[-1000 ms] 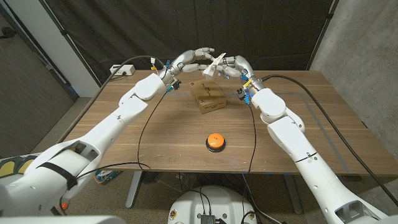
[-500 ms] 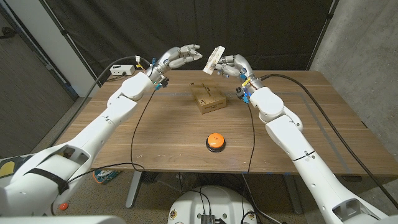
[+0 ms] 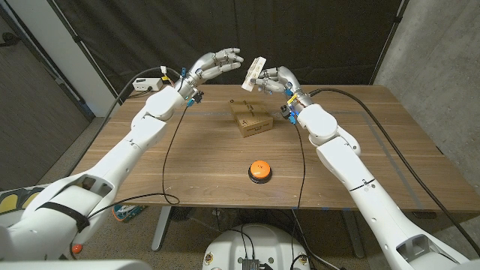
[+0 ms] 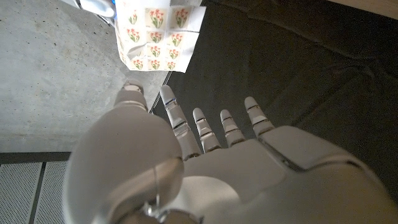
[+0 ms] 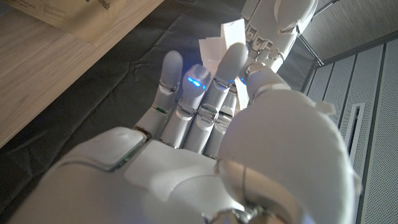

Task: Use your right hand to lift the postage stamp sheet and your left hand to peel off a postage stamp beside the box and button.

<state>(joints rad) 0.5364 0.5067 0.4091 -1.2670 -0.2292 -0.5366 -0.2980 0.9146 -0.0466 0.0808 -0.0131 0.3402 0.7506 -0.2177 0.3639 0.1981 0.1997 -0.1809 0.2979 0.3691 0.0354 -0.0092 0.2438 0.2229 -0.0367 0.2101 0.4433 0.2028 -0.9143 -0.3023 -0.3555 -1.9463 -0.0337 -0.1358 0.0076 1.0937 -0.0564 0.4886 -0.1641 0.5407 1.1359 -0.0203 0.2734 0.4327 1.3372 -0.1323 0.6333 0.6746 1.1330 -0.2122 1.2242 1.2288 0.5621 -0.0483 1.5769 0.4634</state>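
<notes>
We see the right hand grasping the stamp sheet above the box; left hand released, fingers apart, just beside sheet; button nearer us.

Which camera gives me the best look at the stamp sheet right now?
The left wrist view: the stamp sheet faces it, flower stamps legible. The head view shows it small and tilted in the right hand. The right wrist view shows just white corners past that hand's fingers.
</notes>
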